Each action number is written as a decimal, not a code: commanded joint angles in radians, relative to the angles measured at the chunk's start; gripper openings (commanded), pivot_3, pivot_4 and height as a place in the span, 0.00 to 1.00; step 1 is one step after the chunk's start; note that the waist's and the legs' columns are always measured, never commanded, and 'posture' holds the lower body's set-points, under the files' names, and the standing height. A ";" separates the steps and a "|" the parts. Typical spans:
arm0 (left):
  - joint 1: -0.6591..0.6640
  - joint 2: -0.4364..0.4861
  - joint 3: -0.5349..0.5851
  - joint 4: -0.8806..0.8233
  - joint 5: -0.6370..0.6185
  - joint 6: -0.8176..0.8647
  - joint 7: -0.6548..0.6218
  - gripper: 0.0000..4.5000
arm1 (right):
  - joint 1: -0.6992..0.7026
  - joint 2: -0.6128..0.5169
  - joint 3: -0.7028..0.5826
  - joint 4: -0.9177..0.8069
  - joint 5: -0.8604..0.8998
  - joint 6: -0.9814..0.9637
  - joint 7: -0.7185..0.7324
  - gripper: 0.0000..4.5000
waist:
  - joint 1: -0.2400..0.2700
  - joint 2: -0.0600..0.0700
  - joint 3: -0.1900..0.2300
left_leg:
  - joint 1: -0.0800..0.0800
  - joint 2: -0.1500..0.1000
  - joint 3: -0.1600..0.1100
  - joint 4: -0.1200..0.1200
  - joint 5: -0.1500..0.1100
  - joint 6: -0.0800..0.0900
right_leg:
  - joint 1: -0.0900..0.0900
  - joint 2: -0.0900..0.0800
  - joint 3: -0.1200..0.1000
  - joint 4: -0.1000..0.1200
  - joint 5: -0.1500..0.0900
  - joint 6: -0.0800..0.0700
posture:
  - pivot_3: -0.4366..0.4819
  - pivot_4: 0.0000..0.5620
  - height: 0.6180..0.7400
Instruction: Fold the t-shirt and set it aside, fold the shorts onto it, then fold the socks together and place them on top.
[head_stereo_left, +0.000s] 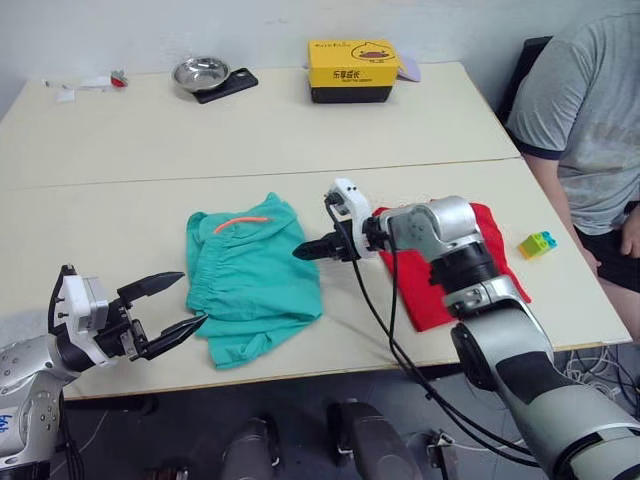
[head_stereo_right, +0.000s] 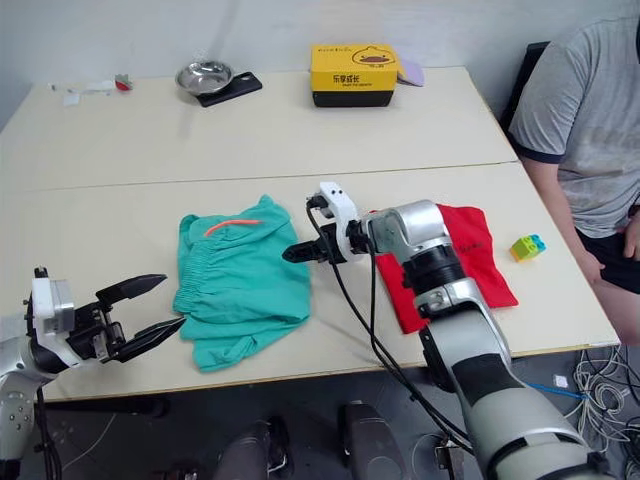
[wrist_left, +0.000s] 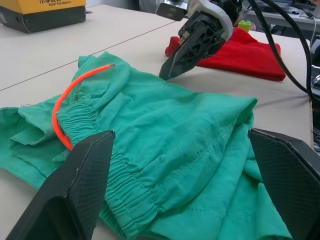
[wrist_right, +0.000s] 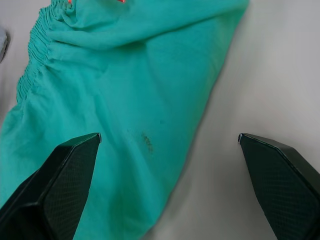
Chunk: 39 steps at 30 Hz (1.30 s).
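T-shirt (head_stereo_left: 440, 270) is lying folded on the table (head_stereo_left: 300, 140), to the right of the shorts, partly under the right arm. So that step looks done and the shorts fold is next.

Shorts (head_stereo_left: 250, 275) are lying rumpled near the front edge, waistband along the left side, orange drawstring (head_stereo_left: 240, 222) toward the far side, legs toward the right. Long axis is running roughly far-to-near, slightly slanted.

Left gripper (head_stereo_left: 170, 308) is sitting just off the shorts' near-left corner, fingers wide apart, holding nothing, and pointing right at the cloth. Right gripper (head_stereo_left: 312, 250) is hovering at the shorts' right edge, at the leg end, pointing left. Its wrist view is showing the fingers spread with nothing between them.

Key relation: the shorts are lying between the two grippers, left one at the waist side, right one at the leg end. Both are about equally close, and neither is touching cloth as far as I can tell. My read is that a pinch with the right arm alone is the likely move.

Not spotting the socks from here. A person is sitting at the right end of the table.
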 joint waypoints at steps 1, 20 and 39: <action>0.026 -0.015 0.035 -0.044 -0.023 -0.020 0.015 1.00 | -0.027 0.059 0.006 0.078 0.003 0.033 0.035 0.92 | -0.008 -0.001 0.000 | 0.000 0.000 0.000 0.000 0.000 0.001 | 0.000 0.000 0.000 0.001 0.000 0.000 | 0.48 0.27 1.00; -0.060 -0.048 -0.030 -0.045 -0.030 -0.003 0.063 1.00 | 0.043 -0.122 0.018 -0.257 0.041 0.171 0.193 0.01 | 0.005 0.000 0.000 | -0.002 0.000 -0.001 -0.001 0.000 -0.001 | -0.002 -0.001 0.000 0.002 0.000 -0.001 | 0.48 0.27 1.00; -0.133 -0.057 -0.099 0.045 -0.009 -0.022 0.015 1.00 | 0.058 -0.834 0.107 -0.412 0.094 0.119 0.532 0.01 | 0.017 0.004 0.003 | -0.002 0.000 0.001 0.000 -0.003 0.001 | -0.002 0.001 0.001 -0.003 0.000 -0.001 | 0.48 0.27 1.00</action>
